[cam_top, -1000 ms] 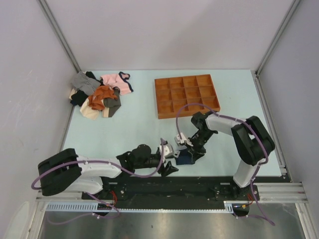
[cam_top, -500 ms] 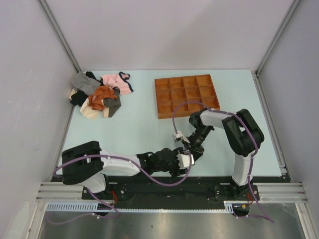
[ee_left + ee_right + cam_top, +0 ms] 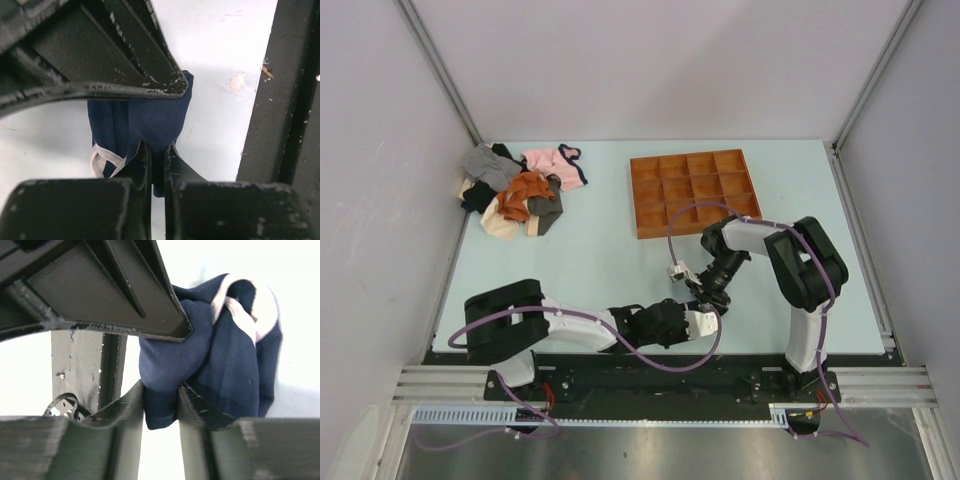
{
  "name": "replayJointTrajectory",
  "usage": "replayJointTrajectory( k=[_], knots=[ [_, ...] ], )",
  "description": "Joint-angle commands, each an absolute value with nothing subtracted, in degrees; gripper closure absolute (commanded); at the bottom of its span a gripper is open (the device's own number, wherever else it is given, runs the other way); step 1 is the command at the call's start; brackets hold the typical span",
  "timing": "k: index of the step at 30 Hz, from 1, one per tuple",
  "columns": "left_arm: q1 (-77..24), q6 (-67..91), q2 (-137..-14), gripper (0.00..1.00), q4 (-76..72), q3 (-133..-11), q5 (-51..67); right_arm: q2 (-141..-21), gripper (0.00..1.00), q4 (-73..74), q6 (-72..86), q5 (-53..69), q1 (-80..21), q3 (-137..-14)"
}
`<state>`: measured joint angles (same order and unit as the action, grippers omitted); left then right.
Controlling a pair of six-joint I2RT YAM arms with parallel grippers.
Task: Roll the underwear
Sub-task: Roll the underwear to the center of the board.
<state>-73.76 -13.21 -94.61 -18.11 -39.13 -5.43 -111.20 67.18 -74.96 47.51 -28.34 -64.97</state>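
The underwear (image 3: 157, 112) is a bunched navy bundle with white trim, lying on the pale table near its front edge. In the left wrist view my left gripper (image 3: 157, 157) is shut on a fold of its lower edge, the white trim (image 3: 102, 159) curling to the left. In the right wrist view my right gripper (image 3: 161, 400) is partly open around another fold of the underwear (image 3: 235, 365). Seen from the top, the left gripper (image 3: 697, 320) and right gripper (image 3: 708, 297) meet tip to tip, and they hide nearly all of the garment.
An orange compartment tray (image 3: 695, 192) stands behind the right arm. A pile of garments (image 3: 520, 195), pink and orange among them, lies at the back left. The black base rail (image 3: 280, 100) runs close beside the underwear.
My left arm has swung right to the underwear and its jaws have closed on the fabric. The right gripper has stayed in place, the bundle still between its jaws.
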Motion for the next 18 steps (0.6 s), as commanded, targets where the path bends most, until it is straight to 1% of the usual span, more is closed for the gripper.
replayJointTrajectory(
  k=[1, 4, 5, 6, 9, 11, 12, 16, 18],
  knots=[
    [-72.6, -7.8, -95.0, 0.99, -15.6, -38.8, -3.3, -107.2, 0.61, 67.4, -74.4, 50.5, -25.0, -65.7],
    [-68.7, -2.3, -93.9, 1.0, -17.5, -36.6, 5.2, -102.9, 0.56, 67.0, -75.3, 51.8, -21.4, -65.7],
    [-65.7, 0.0, -93.8, 1.0, -18.0, -36.0, 11.5, -100.7, 0.56, 67.0, -75.8, 52.2, -20.7, -65.6],
    [-64.2, 2.4, -93.9, 1.0, -18.5, -35.6, 14.0, -99.7, 0.54, 66.7, -76.1, 52.6, -19.2, -65.5],
    [-58.8, 6.8, -95.8, 0.99, -18.9, -35.5, 23.7, -95.8, 0.52, 65.6, -77.5, 54.0, -18.2, -64.5],
    [-56.0, 8.9, -98.6, 0.98, -17.3, -37.1, 27.6, -93.8, 0.5, 63.2, -77.6, 54.8, -18.5, -63.6],
    [-55.4, 9.3, -99.9, 0.98, -16.6, -37.8, 30.6, -91.8, 0.45, 62.1, -77.5, 55.0, -18.7, -62.7],
    [-52.7, 12.7, -105.5, 0.97, -13.8, -41.1, 34.4, -87.3, 0.38, 51.8, -73.3, 52.7, -21.5, -56.6],
    [-51.5, 13.9, -107.8, 0.96, -14.6, -41.0, 35.5, -86.9, 0.34, 49.4, -69.3, 52.5, -21.9, -55.7]
  ],
)
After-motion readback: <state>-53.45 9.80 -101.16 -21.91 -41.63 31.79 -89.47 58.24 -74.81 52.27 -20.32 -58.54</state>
